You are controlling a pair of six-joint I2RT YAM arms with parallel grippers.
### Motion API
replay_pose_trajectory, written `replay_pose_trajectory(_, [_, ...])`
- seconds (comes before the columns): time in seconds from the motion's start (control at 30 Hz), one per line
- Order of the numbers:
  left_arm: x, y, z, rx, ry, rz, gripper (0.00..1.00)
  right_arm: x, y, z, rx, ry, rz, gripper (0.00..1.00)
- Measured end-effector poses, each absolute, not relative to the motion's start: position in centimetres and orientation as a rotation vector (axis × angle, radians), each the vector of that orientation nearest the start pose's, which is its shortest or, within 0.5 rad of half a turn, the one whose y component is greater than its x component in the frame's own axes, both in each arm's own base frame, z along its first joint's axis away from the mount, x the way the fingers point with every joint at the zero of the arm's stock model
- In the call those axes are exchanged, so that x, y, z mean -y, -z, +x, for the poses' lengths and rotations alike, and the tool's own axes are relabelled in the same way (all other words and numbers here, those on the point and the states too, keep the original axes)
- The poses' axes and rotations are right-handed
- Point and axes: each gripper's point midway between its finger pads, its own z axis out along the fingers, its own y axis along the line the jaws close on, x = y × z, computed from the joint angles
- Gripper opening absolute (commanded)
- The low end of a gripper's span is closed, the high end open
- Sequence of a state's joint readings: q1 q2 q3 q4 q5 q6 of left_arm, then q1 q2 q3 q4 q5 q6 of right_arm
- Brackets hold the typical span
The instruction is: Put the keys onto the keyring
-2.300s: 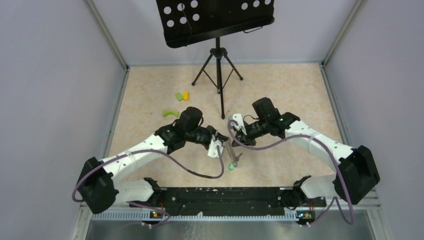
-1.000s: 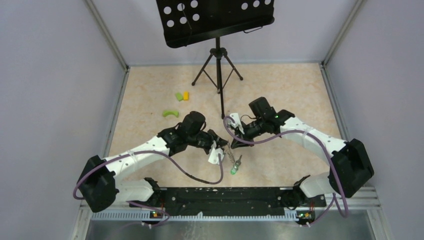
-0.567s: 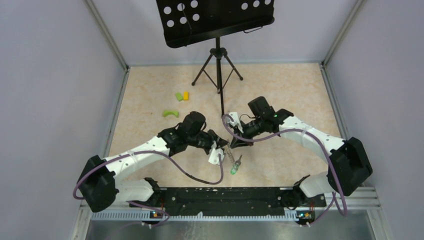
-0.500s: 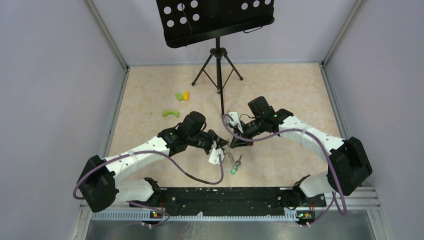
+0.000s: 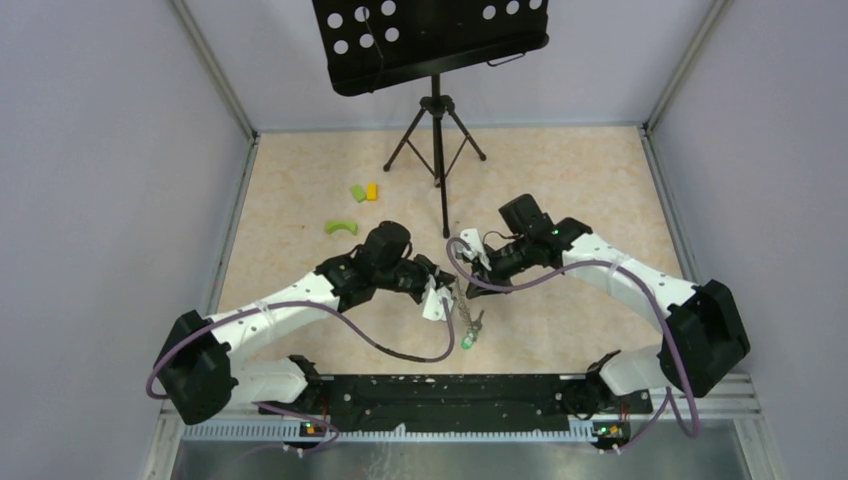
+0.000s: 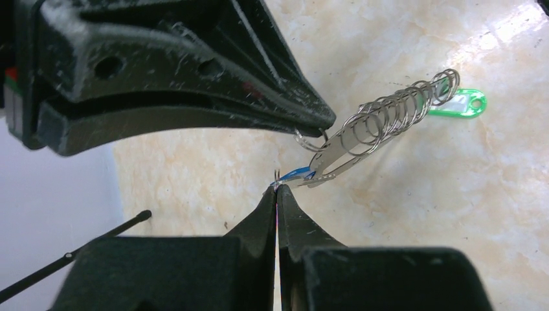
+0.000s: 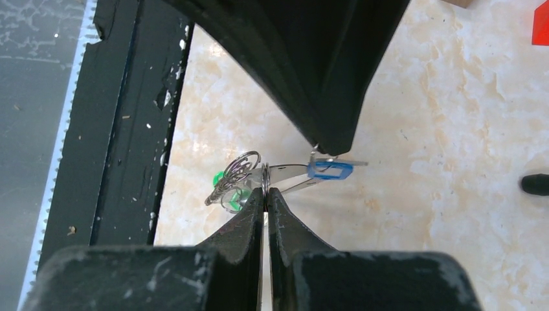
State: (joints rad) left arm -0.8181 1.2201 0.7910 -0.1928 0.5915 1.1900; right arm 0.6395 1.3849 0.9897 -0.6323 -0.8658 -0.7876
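Observation:
The keyring [image 6: 349, 144] is a metal oval loop with a coil of chain rings [image 6: 401, 107], held in the air between both grippers. My left gripper [image 6: 277, 188] is shut on the small wire ring of the blue-tagged key [image 6: 299, 172]. My right gripper [image 7: 265, 189] is shut on an edge-on ring of the keyring [image 7: 285, 170], with the blue tag [image 7: 330, 170] just to its right. The green-tagged key [image 5: 466, 340] dangles from the chain below; its tag [image 6: 463, 103] shows beyond the coil. From above, the left gripper [image 5: 447, 288] and right gripper [image 5: 466, 280] meet tip to tip.
A black music stand on a tripod [image 5: 437, 150] stands behind the grippers, one foot [image 7: 534, 184] close by. Green and yellow blocks [image 5: 364, 191] and a curved green block [image 5: 341, 227] lie at the back left. A red block [image 7: 540, 26] shows at the top right of the right wrist view. The black base rail [image 5: 440, 390] runs along the near edge.
The right arm has drawn slightly to the right and the left gripper has come down a little. The keyring hangs between them as before, both grips unchanged.

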Motion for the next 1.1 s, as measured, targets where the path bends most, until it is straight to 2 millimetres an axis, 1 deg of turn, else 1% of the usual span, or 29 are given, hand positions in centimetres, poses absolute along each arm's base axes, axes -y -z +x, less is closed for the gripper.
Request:
replay_pose_trajectory(0.13, [31.0,-16.5,20.9,-0.868,0.42,1.892,0.0,-26.6,-13.9,17.1,-1.581,-1.005,-1.789,0.0])
replay_pose_trajectory(0.3, [30.3,-16.9,21.8,-0.908,0.447,1.844,0.0,-25.8,-14.1,16.5,-1.586,-0.98,-1.799,0.0])
replay_pose_trajectory(0.43, [29.8,-17.3,22.2,-0.911,0.471,1.822,0.0,-25.4,-14.3,16.3,-1.585,-0.963,-1.805,0.0])
replay_pose_trajectory(0.53, [29.3,-18.0,22.2,-0.899,0.485,1.8,0.0,-25.2,-14.2,16.3,-1.591,-0.958,-1.807,0.0])
replay_pose_trajectory(0.63, [29.2,-18.8,21.9,-0.867,0.508,1.786,0.0,-25.1,-14.2,16.4,-1.595,-0.956,-1.805,0.0])
replay_pose_trajectory(0.73, [29.4,-19.3,21.0,-0.824,0.556,1.785,0.0,-25.2,-14.3,16.4,-1.593,-0.964,-1.805,0.0])
replay_pose_trajectory(0.9, [29.7,-19.2,19.6,-0.768,0.631,1.796,0.0,-25.9,-14.3,16.7,-1.594,-1.003,-1.806,0.0])
replay_pose_trajectory(1.1, [30.2,-19.2,18.6,-0.708,0.673,1.812,0.0,-26.4,-14.0,16.9,-1.596,-1.036,-1.805,0.0])
